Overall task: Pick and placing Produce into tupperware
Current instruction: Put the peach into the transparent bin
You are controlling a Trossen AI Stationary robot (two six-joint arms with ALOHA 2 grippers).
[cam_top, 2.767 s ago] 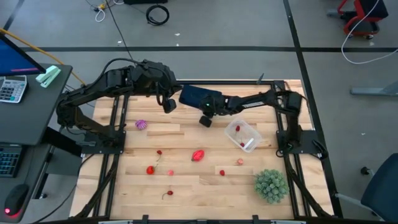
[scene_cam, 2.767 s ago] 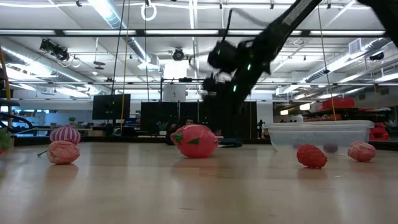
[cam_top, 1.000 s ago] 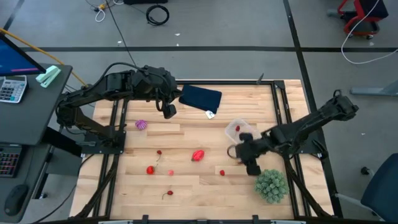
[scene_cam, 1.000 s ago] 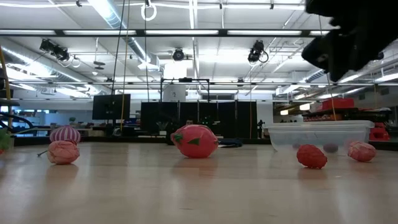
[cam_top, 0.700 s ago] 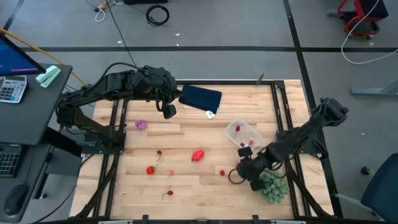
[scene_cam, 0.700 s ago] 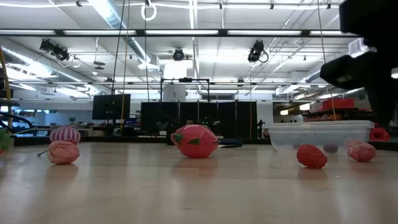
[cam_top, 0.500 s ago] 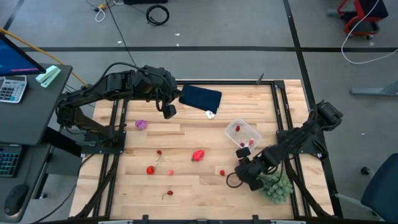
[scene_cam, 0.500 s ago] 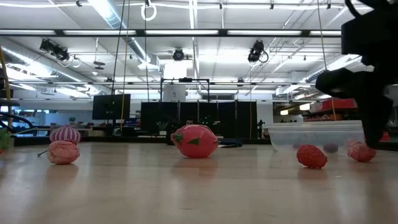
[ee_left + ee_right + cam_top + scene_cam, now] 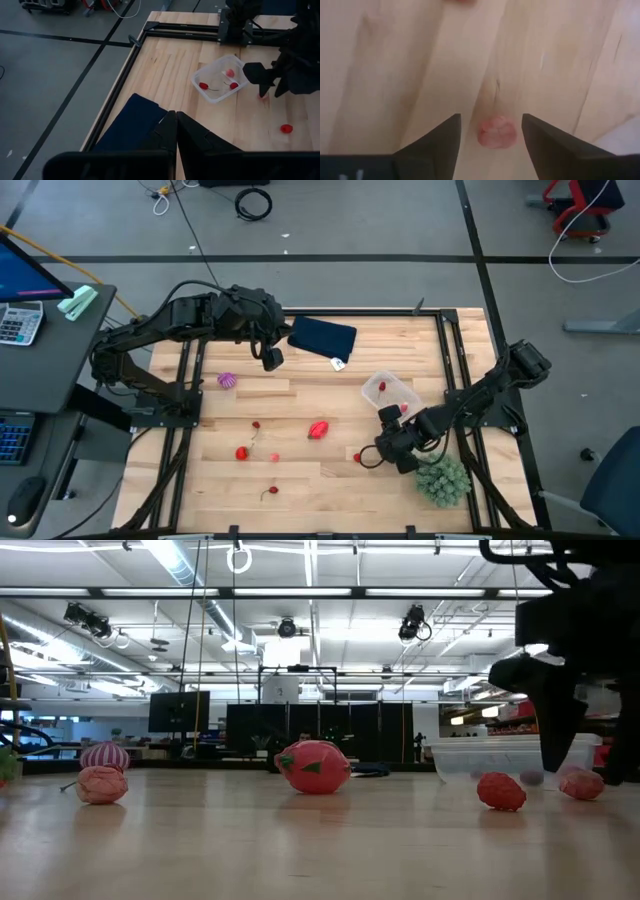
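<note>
My right gripper (image 9: 490, 120) is open and points down at the table. Its fingers stand on either side of a small pink piece of produce (image 9: 496, 132) without touching it. In the low view the piece (image 9: 582, 783) lies on the table between the dark fingers. This spot is just near-side of the clear tupperware (image 9: 390, 393), which holds a few red pieces and a pink one. More produce lies loose: a small red piece (image 9: 357, 457), a larger red one (image 9: 318, 429) and a purple one (image 9: 227, 380). My left gripper (image 9: 272, 358) hangs shut over the far left of the table.
A dark navy folded cloth (image 9: 322, 337) lies at the far edge. A bushy green plant (image 9: 443, 478) stands close to my right arm on its near-right side. Small red pieces (image 9: 241, 452) lie scattered over the near left of the table.
My right gripper has swung from beside the tupperware toward the near edge by the plant, then back a little. Its fingers now reach the table on either side of the pink piece. Another pink piece is now in the tupperware.
</note>
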